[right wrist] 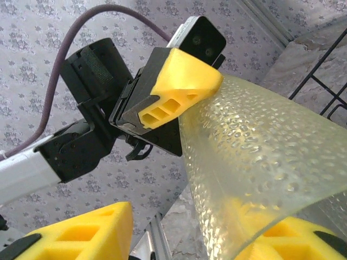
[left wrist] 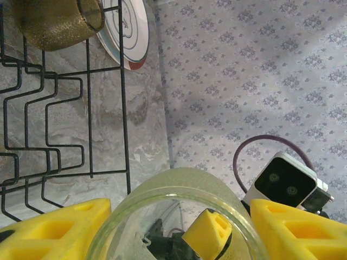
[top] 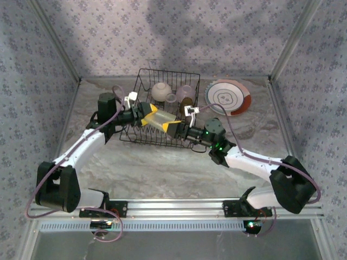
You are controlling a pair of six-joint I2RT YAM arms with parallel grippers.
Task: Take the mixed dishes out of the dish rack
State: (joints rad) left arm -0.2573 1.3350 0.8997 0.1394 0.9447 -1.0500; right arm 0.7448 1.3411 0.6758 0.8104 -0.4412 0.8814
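While left pincer (top: 149, 115) grips the cup (top: 164, 123) — rack (top: 154, 142) rim lies below.

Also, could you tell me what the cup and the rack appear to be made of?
The cup looks like clear yellowish plastic or glass, see-through with a dimpled surface; which one is unclear. The rack looks like thin metal wire with a black coating, bent into prongs.

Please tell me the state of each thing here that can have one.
Yellowish cup: on its side in the air, over the rack's front edge.
Left hand: shut on the yellowish cup.
Right hand: part open at the cup's wide end, one finger clear of its wall.
Dish rack: holds cream bowl, lavender bowl, amber cup.
Orange-rimmed plate: out of the rack, on the table.
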